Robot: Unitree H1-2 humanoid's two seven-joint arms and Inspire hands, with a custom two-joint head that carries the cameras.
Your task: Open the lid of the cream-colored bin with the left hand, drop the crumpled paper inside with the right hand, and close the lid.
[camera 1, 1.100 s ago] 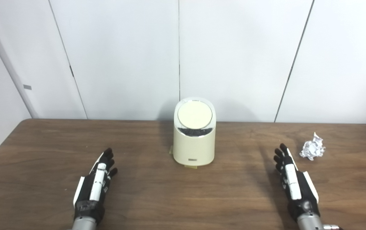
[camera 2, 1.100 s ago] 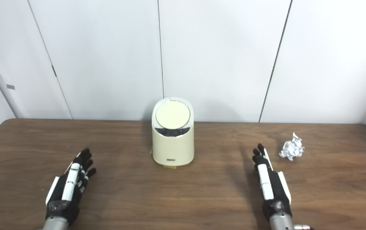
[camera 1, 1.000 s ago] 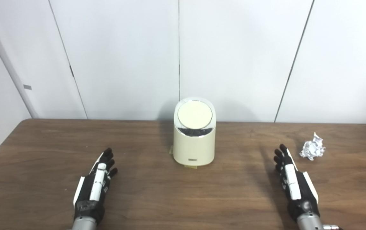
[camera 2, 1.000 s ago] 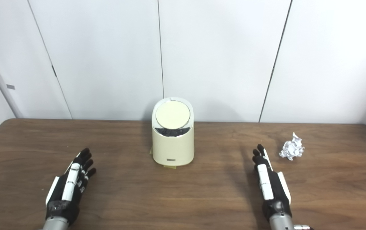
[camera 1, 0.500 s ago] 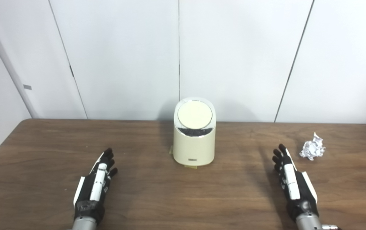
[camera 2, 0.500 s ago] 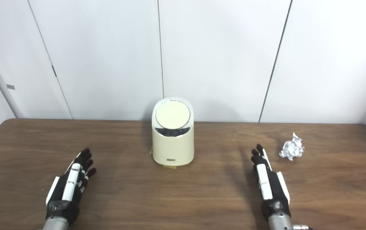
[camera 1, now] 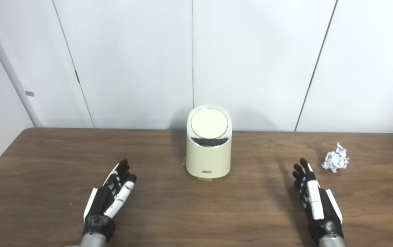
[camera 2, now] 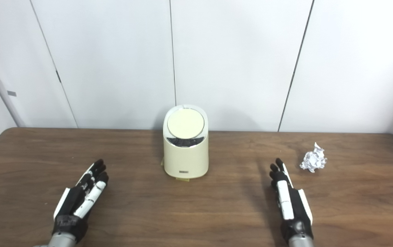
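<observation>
The cream-colored bin (camera 1: 208,151) stands upright at the middle of the brown table, and its round lid (camera 1: 209,123) is shut, tilted toward me. A crumpled white paper ball (camera 1: 335,160) lies on the table at the right. My left hand (camera 1: 110,195) is open with straight fingers, low over the table to the left and in front of the bin, holding nothing. Also open and holding nothing, my right hand (camera 1: 314,199) sits in front of and a little left of the paper, apart from it.
The wooden table (camera 1: 196,212) runs back to a white panelled wall (camera 1: 251,61). Its left corner is rounded at the far left (camera 1: 28,130). A small yellowish tab (camera 1: 204,179) shows under the bin's front.
My left hand has moved a little right and forward, rotating so the fingers angle toward the bin. My right hand has drawn slightly back toward me. Bin and paper are unmoved.
</observation>
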